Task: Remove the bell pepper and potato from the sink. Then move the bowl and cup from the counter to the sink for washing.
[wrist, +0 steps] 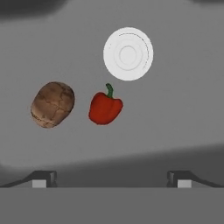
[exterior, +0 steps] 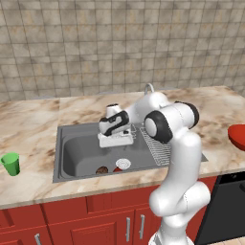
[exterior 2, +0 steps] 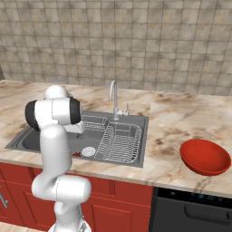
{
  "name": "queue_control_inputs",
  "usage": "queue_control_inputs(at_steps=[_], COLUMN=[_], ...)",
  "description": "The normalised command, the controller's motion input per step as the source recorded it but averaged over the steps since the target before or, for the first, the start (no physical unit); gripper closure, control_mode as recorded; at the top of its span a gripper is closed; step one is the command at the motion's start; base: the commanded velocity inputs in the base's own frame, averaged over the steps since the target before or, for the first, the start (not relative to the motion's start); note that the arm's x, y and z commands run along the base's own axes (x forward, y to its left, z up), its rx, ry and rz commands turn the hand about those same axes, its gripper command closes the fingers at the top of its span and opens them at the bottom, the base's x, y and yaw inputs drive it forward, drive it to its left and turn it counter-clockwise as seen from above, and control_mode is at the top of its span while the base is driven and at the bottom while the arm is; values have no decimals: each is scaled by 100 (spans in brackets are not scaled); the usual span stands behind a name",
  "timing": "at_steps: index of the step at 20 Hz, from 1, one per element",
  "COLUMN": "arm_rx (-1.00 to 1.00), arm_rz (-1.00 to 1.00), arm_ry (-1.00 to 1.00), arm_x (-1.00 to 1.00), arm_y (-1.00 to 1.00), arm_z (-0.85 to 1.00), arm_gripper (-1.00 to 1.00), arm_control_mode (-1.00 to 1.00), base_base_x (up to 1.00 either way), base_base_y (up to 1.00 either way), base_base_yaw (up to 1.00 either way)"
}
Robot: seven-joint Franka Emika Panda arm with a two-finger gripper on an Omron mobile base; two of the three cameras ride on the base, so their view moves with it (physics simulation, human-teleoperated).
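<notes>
The tool [wrist: 112, 178] hangs spread wide over the sink [exterior: 72, 148], gripping nothing. By the drain [wrist: 128, 54] lies the bell pepper [wrist: 105, 107], the potato [wrist: 52, 104] just beside it, apart.

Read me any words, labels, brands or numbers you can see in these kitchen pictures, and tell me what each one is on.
None: no readable text anywhere.
Cup, bowl, pepper and potato: plain, unmarked.
Sink, faucet and gripper: no brand or sign.
Dark appliance panel: faint small marks, too small to read.
</notes>
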Motion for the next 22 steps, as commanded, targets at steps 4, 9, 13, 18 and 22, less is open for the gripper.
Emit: queue_control_inputs(at_steps=[4, 9, 13, 18, 22], arm_rx=[3, 2, 2, 3, 1], arm_rz=[0, 0, 0, 0, 0], arm_ry=[-6, -8, -6, -14, -10], arm_x=[14, 17, 25, 16, 8], arm_y=[8, 2, 0, 0, 0], arm_z=[0, 0, -1, -13, -19], arm_gripper=[-100, -100, -100, -100, -100], arm_control_mode=[-100, -100, -100, -100, -100], base_base_x=[0, 0, 0, 0, 0], base_base_y=[0, 0, 0, 0, 0], base_base_yaw=[0, 0, 0, 0, 0])
